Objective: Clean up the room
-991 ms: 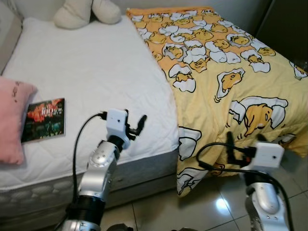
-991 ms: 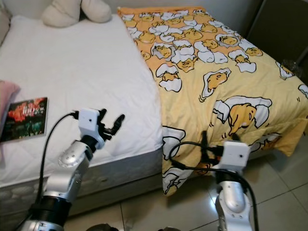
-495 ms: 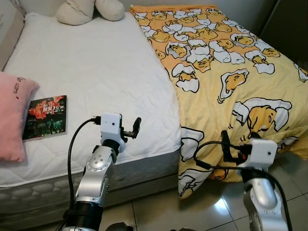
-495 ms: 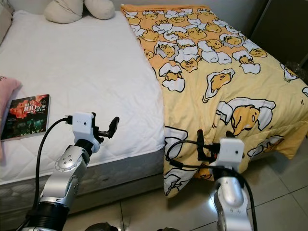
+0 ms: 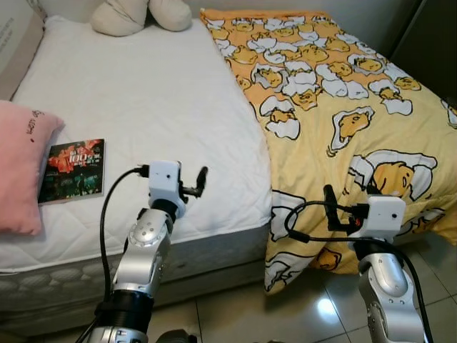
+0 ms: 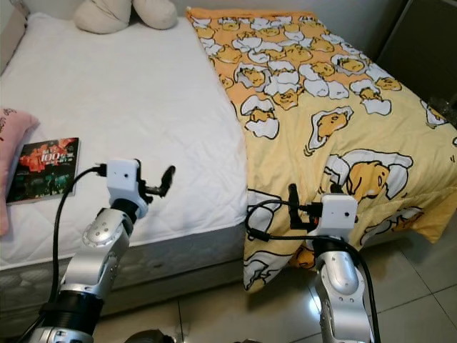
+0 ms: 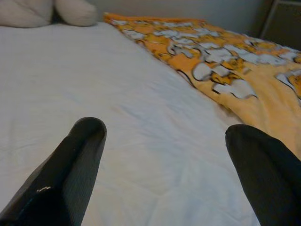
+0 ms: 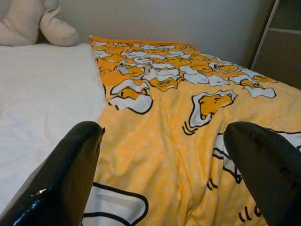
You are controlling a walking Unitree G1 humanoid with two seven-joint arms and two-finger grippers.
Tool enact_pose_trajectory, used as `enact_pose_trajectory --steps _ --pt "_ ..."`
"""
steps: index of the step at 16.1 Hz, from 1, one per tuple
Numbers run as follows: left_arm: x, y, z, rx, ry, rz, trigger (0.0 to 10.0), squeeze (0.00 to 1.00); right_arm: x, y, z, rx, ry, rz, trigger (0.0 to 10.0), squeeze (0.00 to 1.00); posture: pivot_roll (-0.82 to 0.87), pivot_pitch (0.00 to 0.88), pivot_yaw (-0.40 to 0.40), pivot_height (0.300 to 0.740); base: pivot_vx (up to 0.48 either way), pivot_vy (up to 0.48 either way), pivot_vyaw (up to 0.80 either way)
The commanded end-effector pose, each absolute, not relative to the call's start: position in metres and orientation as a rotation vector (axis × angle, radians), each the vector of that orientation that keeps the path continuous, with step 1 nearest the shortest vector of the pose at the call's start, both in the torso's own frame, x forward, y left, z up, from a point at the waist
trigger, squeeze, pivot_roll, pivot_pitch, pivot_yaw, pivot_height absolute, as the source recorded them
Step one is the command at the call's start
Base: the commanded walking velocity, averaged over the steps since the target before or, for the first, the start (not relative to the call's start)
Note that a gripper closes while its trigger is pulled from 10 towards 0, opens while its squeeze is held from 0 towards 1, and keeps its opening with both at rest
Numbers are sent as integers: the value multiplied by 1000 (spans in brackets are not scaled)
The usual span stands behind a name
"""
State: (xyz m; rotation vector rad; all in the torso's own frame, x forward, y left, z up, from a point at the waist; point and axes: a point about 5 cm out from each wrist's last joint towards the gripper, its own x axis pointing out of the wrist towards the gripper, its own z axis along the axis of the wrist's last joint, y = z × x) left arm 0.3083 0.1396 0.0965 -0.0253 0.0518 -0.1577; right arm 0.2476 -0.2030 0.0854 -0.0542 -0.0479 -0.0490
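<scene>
I saw the left end effector (image 5: 201, 180) spread wide, grasping nothing, above the bed's white sheet (image 5: 143, 107). The right end effector (image 5: 330, 206) was likewise spread and unladen beside the yellow quilt (image 5: 335, 100).

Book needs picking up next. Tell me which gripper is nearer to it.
Left. The left gripper hovers over the white mattress, beside the book. The right gripper is across the bed at the yellow blanket, much farther away.

Left gripper (image 6: 166, 179) above white mattress (image 6: 143, 107); right gripper (image 6: 293, 207) by yellow blanket (image 6: 321, 107); book (image 6: 43, 169).
</scene>
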Motion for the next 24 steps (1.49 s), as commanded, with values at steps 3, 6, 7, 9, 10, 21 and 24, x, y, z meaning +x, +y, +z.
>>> enact_pose_trajectory --steps 3,6,7,9,10,21,24 --pt "308 153 100 -49 16 -124 10000 1000 240 -211 94 -8 -94 -108 10000 306 38 0 -55 740 0 0 0" --pt "304 138 98 -41 31 -224 10000 0 232 -210 89 74 -81 -150 10000 306 30 1 -44 740 0 0 0" --pt "304 136 98 -60 36 -222 10000 0 232 -209 89 76 -82 -151 10000 306 30 1 -44 740 0 0 0" --pt "312 129 99 -55 42 -234 10000 0 234 -202 91 63 -91 -127 10000 306 23 0 -33 740 0 -441 0" --pt "314 129 101 -69 36 -240 10000 0 234 -202 91 59 -89 -124 10000 306 23 0 -32 740 0 -416 0" --pt "321 118 97 -28 66 -271 10000 0 224 -199 90 13 -70 -109 10000 306 -20 22 -8 740 206 -332 0" --pt "324 109 105 -38 42 -353 10000 0 224 -196 90 -4 -67 -102 10000 306 -22 26 -4 740 269 0 0"
